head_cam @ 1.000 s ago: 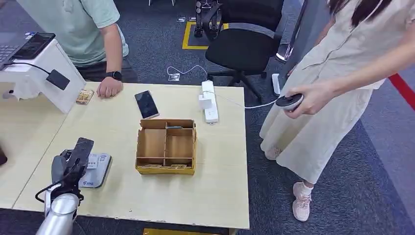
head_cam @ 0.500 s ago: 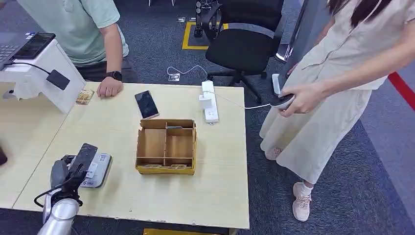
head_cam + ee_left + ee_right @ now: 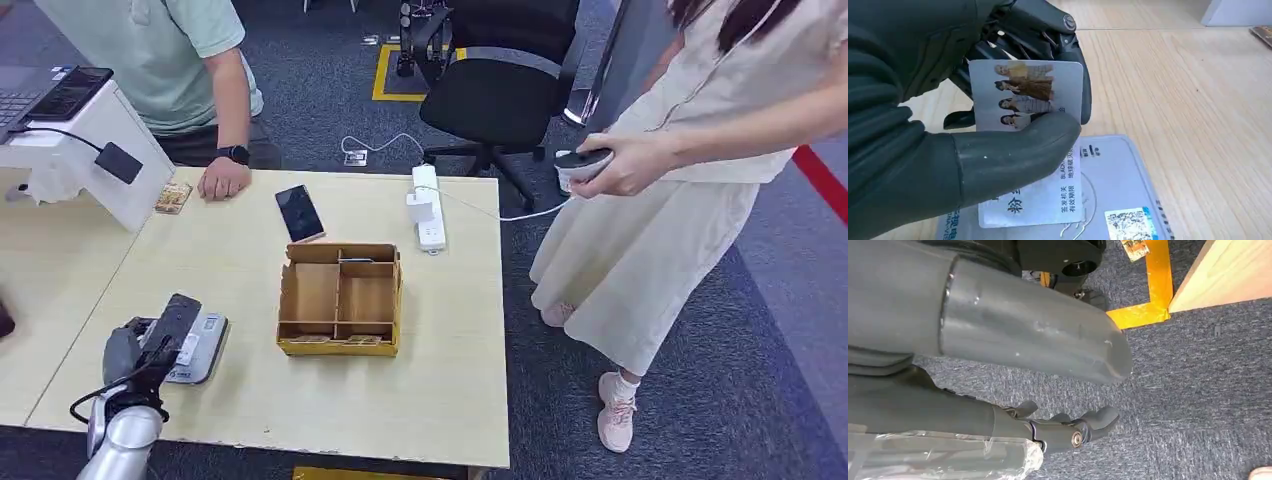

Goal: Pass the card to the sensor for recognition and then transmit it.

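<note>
The left hand point(image 3: 948, 145) pinches the card point(image 3: 1028, 145) just above the sensor point(image 3: 1108, 200), gripped near one edge, so it could slip or twist out before reading; the right hand point(image 3: 1068, 427) hangs empty, fingers apart.

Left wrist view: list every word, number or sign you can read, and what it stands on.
"BLACK": card, beside the thumb of the left hand.
Chinese print on the card: partly legible, including "粉", "签发机关" and "有效期限".
QR code, unreadable: sensor.
Sensor's other marks: too small.

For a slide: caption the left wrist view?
Left hand holds white photo card over pale blue card sensor.
</note>
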`<state>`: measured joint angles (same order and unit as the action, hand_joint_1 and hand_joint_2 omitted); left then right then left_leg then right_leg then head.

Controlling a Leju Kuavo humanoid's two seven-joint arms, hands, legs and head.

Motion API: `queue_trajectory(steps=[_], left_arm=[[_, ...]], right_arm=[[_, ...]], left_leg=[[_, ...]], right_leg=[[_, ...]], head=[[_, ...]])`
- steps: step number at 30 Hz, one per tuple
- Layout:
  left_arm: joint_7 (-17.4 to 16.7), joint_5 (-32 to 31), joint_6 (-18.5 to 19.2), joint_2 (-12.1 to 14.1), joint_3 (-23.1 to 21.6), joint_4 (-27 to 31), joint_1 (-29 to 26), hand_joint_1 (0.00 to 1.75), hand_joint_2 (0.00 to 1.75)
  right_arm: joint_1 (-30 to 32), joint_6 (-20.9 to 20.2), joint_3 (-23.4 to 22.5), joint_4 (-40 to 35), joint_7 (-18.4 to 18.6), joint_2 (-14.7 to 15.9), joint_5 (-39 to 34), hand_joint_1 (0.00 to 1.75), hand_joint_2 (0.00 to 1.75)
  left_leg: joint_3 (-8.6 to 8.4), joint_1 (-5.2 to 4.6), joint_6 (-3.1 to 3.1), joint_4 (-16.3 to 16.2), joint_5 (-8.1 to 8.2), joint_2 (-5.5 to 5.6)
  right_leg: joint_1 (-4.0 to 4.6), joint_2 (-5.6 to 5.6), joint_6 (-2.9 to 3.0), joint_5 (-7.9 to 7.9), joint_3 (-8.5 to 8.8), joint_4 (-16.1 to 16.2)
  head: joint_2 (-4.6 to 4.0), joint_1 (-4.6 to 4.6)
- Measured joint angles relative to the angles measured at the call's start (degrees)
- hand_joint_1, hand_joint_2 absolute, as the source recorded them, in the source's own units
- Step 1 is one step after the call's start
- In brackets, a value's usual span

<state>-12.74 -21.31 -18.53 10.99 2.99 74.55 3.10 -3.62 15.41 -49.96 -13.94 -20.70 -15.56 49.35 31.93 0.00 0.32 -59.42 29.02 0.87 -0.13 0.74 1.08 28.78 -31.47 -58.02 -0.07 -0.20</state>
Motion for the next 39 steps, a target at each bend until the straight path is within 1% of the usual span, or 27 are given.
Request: queue_trajectory(steps=[3,8,11,13,15,17,19,24,29,31,35,37,39], left_arm=[[-0.15,-0.72,0.24,-0.39,0.0,-0.24,-0.15,1.75,1.75],[0.94,-0.57,0.24,-0.94,0.0,-0.33,0.12,1.75,1.75],[1.01,-0.26,0.74,-1.18,-0.02,-0.15,0.57,1.75,1.75],[1.46,0.98,1.29,-1.33,-0.02,0.11,0.84,1.75,1.75],[3.31,3.5,1.51,-1.49,-0.02,0.94,0.71,1.75,1.75],[5.76,6.14,1.27,-1.44,-0.02,2.81,0.39,1.75,1.75],[7.46,6.51,0.43,-1.22,-0.02,5.4,0.33,1.75,1.75],[9.73,2.65,-2.84,-0.37,-0.02,11.83,2.09,1.75,1.75],[11.85,4.97,-3.48,-0.04,-0.02,15.3,4.02,1.75,1.75],[13.05,5.82,-4.4,0.18,-0.02,16.68,4.47,1.75,1.75],[13.38,3.37,-5.77,0.42,-0.02,17.7,5.47,1.75,1.75],[13.29,1.24,-6.43,0.39,-0.02,17.81,6.11,1.75,1.75],[12.51,-2.32,-7.47,0.26,-0.3,17.38,7.31,1.75,1.75]], right_arm=[[0.01,0.09,0.0,-0.02,-0.07,0.0,-0.35,0.0,0.0],[0.02,0.7,0.0,-0.11,-0.22,0.0,-0.87,0.0,0.0],[0.01,0.79,0.0,-0.26,-0.22,0.0,-1.07,0.0,0.0],[0.01,0.79,0.0,-0.37,-0.22,0.0,-1.42,0.0,0.0],[0.14,0.81,0.0,-0.39,-0.53,0.0,-1.62,0.0,0.0],[0.38,0.81,0.0,-0.39,-1.25,0.0,-2.07,0.0,0.0],[0.61,0.81,-0.02,-0.42,-1.36,0.02,-2.16,0.0,0.0],[0.73,0.63,0.0,-0.55,-1.4,0.02,-2.06,0.0,0.0],[0.74,0.61,0.0,-0.68,-1.79,0.02,-2.05,0.0,0.0],[0.73,0.63,0.0,-0.68,-1.86,0.02,-2.12,0.0,0.0],[0.73,0.63,0.02,-0.72,-1.73,0.02,-1.75,0.0,0.0],[0.71,0.63,0.13,-0.74,-1.57,0.0,-1.49,0.0,0.0],[0.69,0.55,0.39,-0.83,-1.27,0.0,-0.94,0.0,0.0]], left_leg=[[-0.01,0.0,0.0,0.0,0.0,0.0],[-0.02,0.0,0.0,0.0,0.0,0.0],[-0.04,0.0,0.0,-0.01,0.0,0.0],[-0.04,0.0,0.0,-0.01,0.0,0.0],[-0.03,0.0,0.0,-0.01,0.0,-0.01],[-0.03,0.01,0.0,-0.01,0.0,-0.01],[-0.02,0.01,0.0,-0.01,0.0,0.0],[-0.02,0.0,0.0,-0.01,0.0,0.01],[-0.03,0.0,0.0,-0.01,-0.01,-0.01],[-0.03,0.0,0.0,-0.01,-0.01,-0.02],[-0.03,0.0,0.0,-0.01,0.0,-0.01],[-0.03,0.0,-0.01,-0.01,0.0,-0.02],[-0.02,0.0,-0.01,-0.01,0.0,-0.01]], right_leg=[[0.0,0.0,0.0,0.0,0.0,0.0],[0.0,0.0,0.0,0.0,0.0,0.0],[0.0,0.01,0.0,0.0,0.0,0.0],[0.0,0.01,0.0,0.0,0.01,0.0],[0.0,0.02,0.0,0.0,0.0,0.0],[0.01,0.01,0.0,0.0,0.0,0.0],[0.01,0.01,0.0,0.0,-0.01,0.0],[0.0,-0.01,0.0,0.0,0.0,0.0],[0.0,0.03,0.0,-0.01,0.0,0.0],[0.0,0.02,0.0,-0.01,0.0,0.0],[0.0,0.02,0.0,-0.01,-0.02,0.0],[0.0,0.03,0.0,-0.01,-0.03,0.0],[0.0,0.02,0.0,-0.01,-0.04,0.0]], head=[[0.0,0.0],[0.0,-0.02],[0.0,-0.02],[0.02,0.0],[0.0,0.0],[0.0,0.0],[0.0,0.02],[0.0,-0.02],[0.0,-0.02],[0.0,0.0],[0.02,0.0],[0.0,-0.02],[0.0,0.0]])
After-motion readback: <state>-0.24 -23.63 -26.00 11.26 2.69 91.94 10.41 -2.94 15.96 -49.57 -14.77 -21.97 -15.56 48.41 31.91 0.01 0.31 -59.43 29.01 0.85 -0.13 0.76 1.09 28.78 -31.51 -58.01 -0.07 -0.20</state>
